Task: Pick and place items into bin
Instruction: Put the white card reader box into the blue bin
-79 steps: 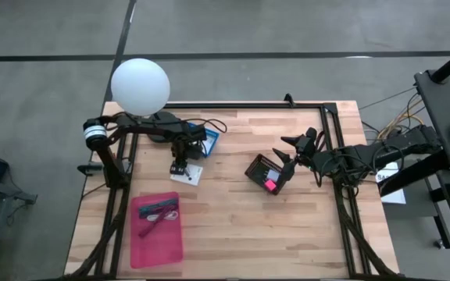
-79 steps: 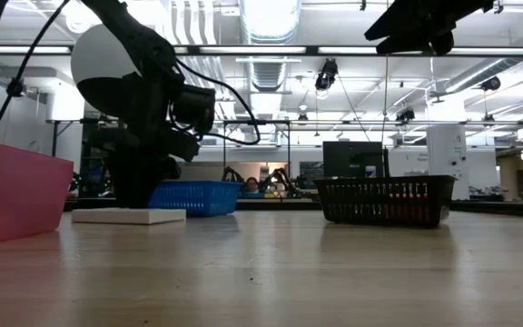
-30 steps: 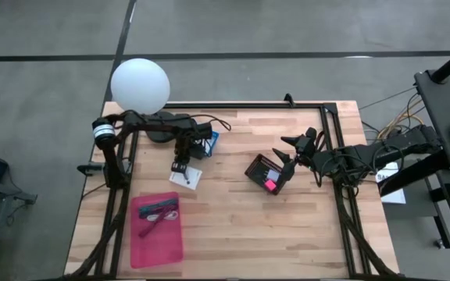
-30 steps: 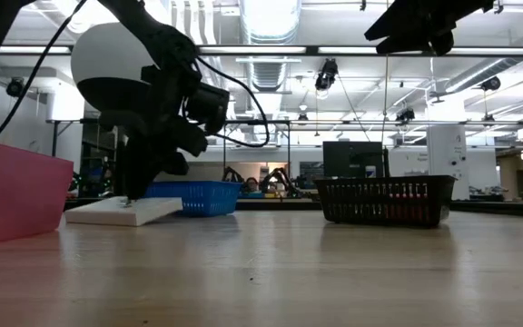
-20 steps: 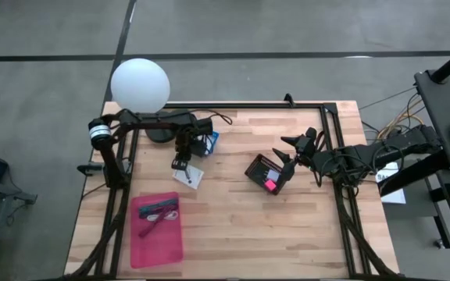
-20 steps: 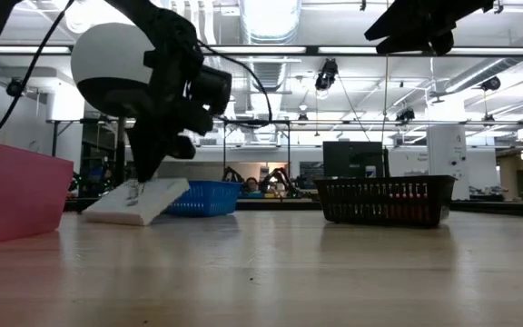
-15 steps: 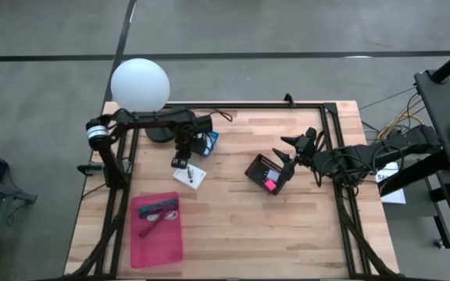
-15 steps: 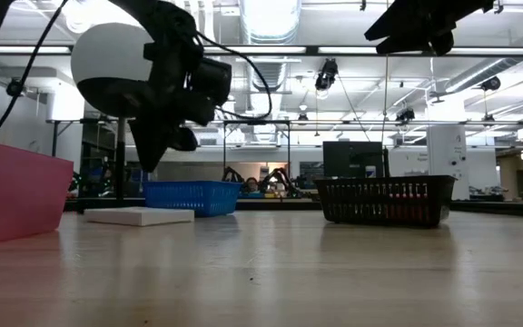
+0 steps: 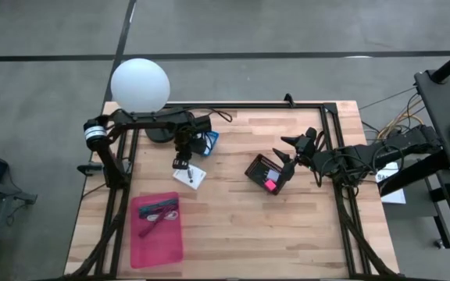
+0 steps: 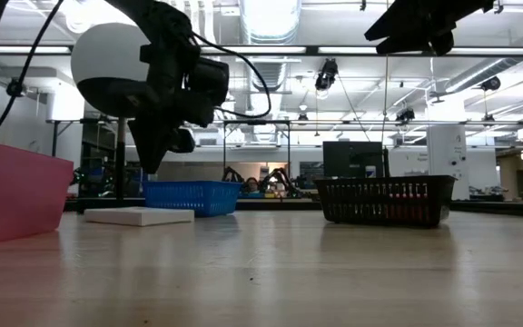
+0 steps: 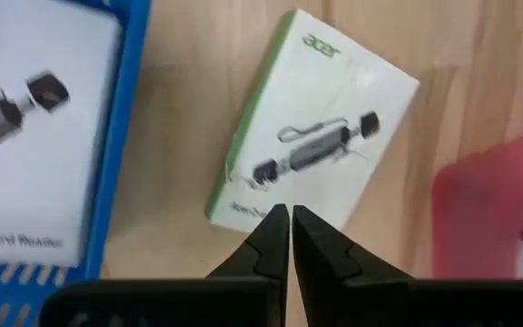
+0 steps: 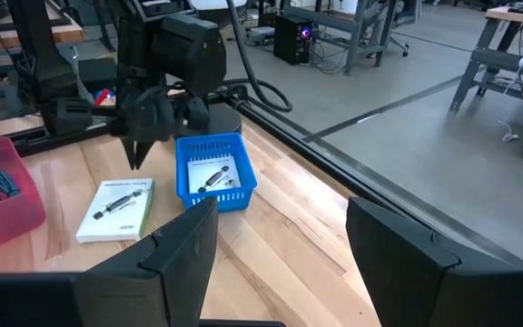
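A white box (image 11: pixel 316 136) with a green edge lies flat on the table, between the blue basket (image 9: pixel 207 140) and the pink bin (image 9: pixel 156 228). My left gripper (image 11: pixel 284 222) hangs shut a little above the box's far left end, clear of it, with nothing between its fingers. A second white box (image 11: pixel 34 127) lies in the blue basket. The pink bin holds several small items (image 9: pixel 157 212). My right gripper (image 9: pixel 291 148) stands open, raised above the black basket (image 9: pixel 268 173), which holds a magenta thing.
A white globe lamp (image 9: pixel 140 84) stands at the table's far left corner, behind my left arm. Black frame rails (image 9: pixel 342 195) run along the table's far, left and right edges. Bare wood lies toward the near edge (image 9: pixel 272 242).
My shut left gripper had one end of the white box tipped up off the table. The box has since dropped flat again, a little to the right of where it lay. The gripper has risen clear of it.
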